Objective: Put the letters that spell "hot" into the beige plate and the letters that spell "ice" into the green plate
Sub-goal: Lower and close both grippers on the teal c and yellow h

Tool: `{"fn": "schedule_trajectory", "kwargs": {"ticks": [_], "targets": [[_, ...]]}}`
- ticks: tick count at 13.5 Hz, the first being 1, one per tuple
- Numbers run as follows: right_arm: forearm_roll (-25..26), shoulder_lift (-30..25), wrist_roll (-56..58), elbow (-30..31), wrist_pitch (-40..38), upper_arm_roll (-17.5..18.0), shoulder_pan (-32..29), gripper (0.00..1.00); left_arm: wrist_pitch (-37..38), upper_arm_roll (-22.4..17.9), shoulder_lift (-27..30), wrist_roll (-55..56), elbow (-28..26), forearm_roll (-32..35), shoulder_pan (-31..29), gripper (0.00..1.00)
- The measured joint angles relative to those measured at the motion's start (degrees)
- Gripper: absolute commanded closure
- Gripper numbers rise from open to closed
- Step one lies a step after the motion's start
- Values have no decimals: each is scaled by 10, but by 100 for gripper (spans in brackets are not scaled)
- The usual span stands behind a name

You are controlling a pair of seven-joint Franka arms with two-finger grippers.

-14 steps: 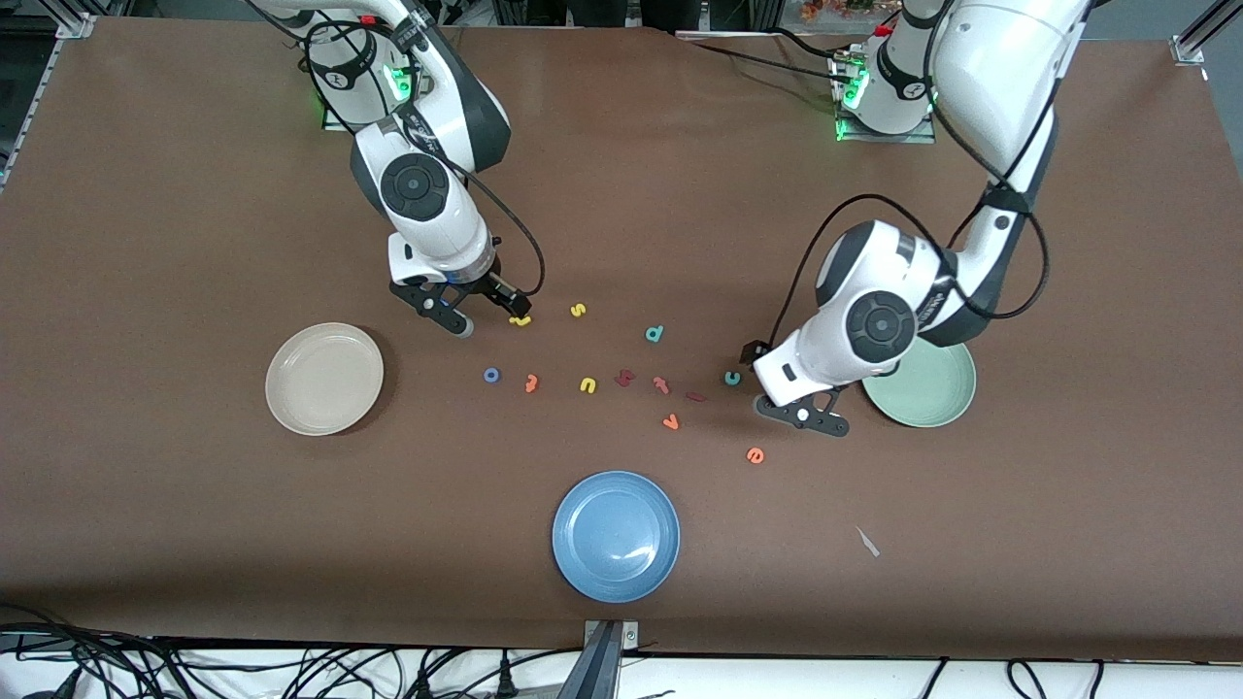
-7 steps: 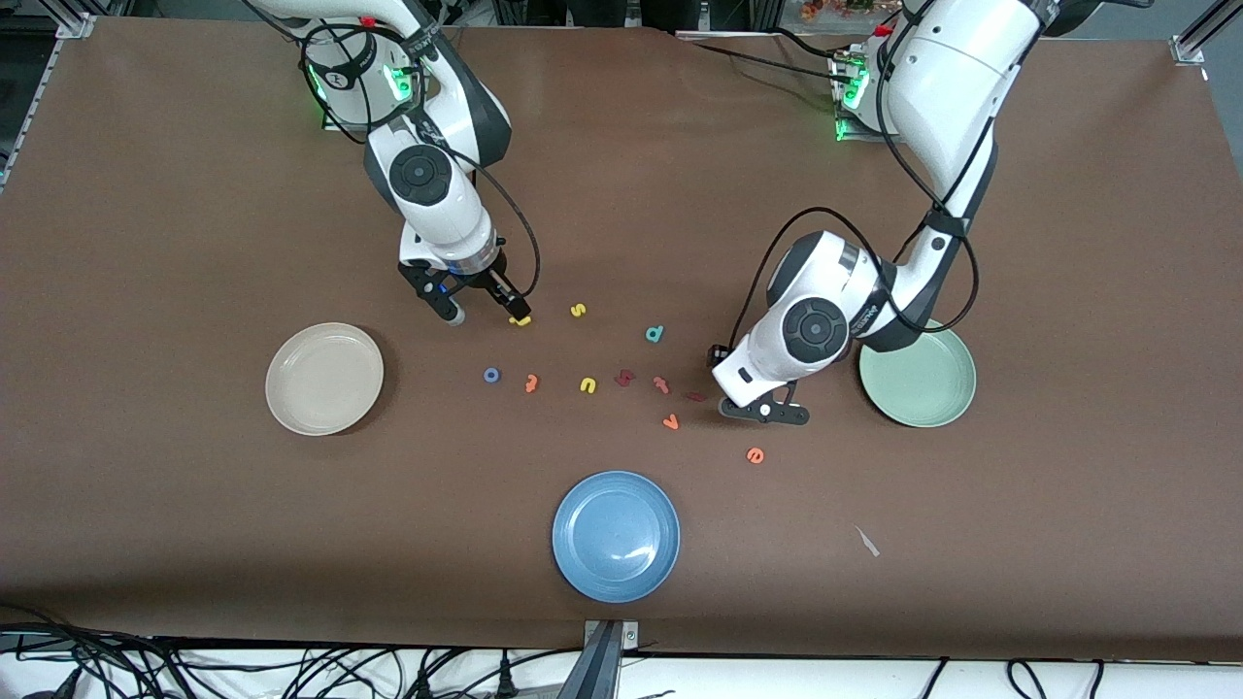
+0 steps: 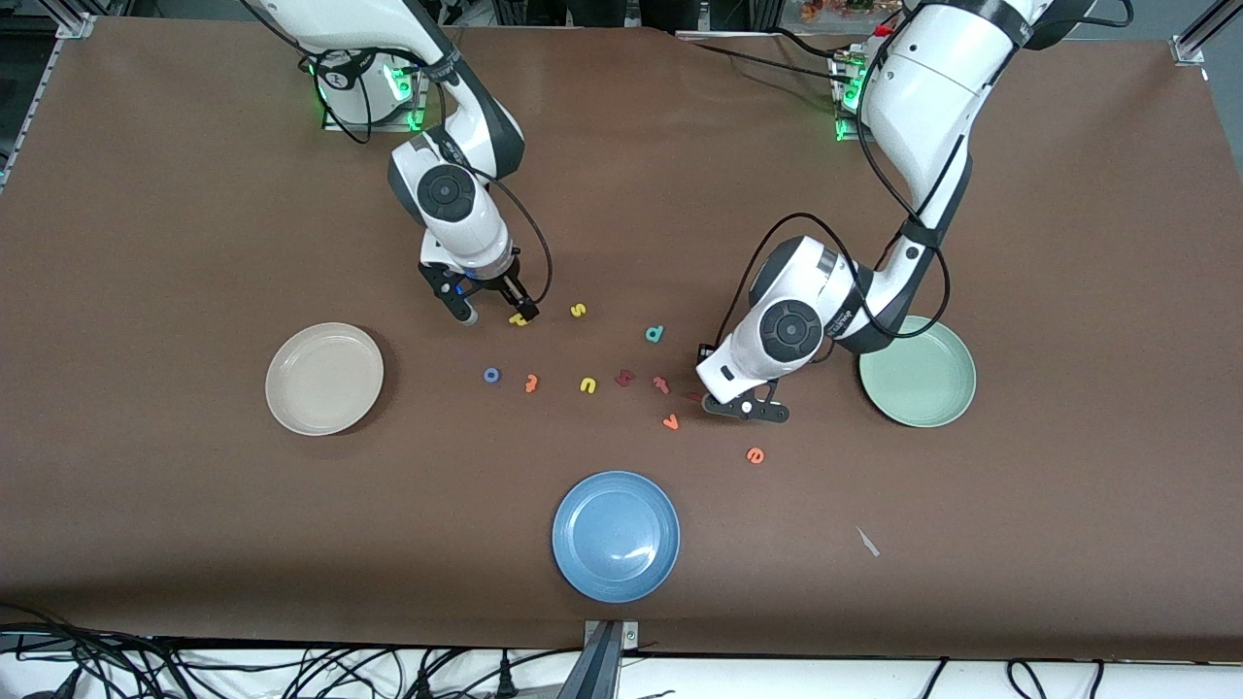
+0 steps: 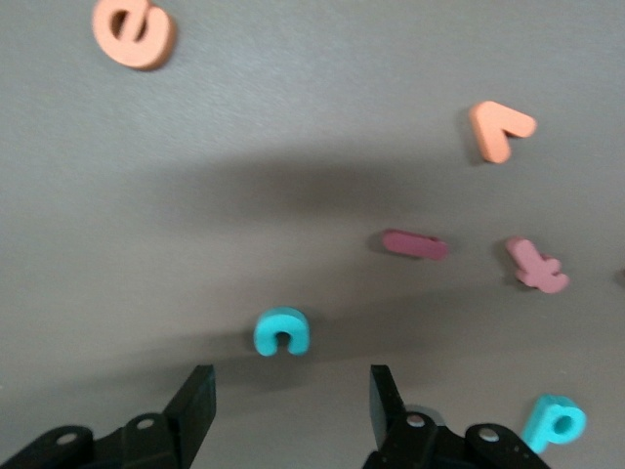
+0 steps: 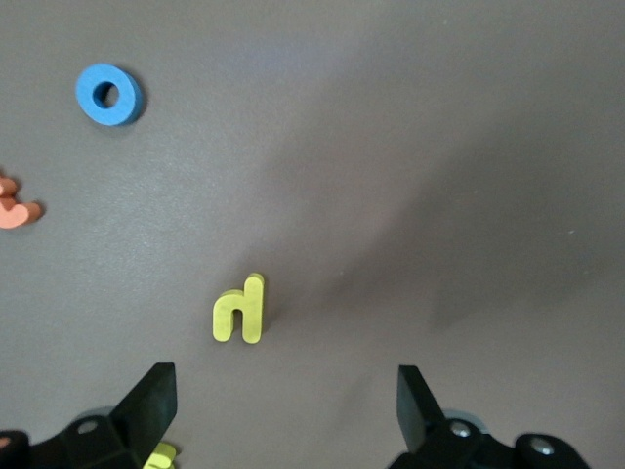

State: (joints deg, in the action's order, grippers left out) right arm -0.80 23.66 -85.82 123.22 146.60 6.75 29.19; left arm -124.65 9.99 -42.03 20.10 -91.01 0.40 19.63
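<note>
Front view: left gripper [image 3: 743, 409] is hanging over the teal "c", fingers probably apart; right gripper [image 3: 494, 314] is by the yellow "h" [image 3: 520, 319]. Left wrist view: jaws gaping, empty, teal "c" [image 4: 282, 331] lying just ahead. Right wrist view: jaws standing wide, touching nothing.

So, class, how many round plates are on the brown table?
3: cream-beige plate toward the right arm's end, pale mint-green plate toward the left arm's end, blue plate nearest the front camera.
</note>
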Motion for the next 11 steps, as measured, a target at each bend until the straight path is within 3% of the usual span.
{"fn": "schedule_trajectory", "kwargs": {"ticks": [7,11], "targets": [[0,52,-18,-49,2,-1,2,2,-27,-6,-15,9,-1,13,-4,45],[0,64,-18,-51,2,-6,1,11,-48,-6,-23,11,-1,13,-6,47]]}}
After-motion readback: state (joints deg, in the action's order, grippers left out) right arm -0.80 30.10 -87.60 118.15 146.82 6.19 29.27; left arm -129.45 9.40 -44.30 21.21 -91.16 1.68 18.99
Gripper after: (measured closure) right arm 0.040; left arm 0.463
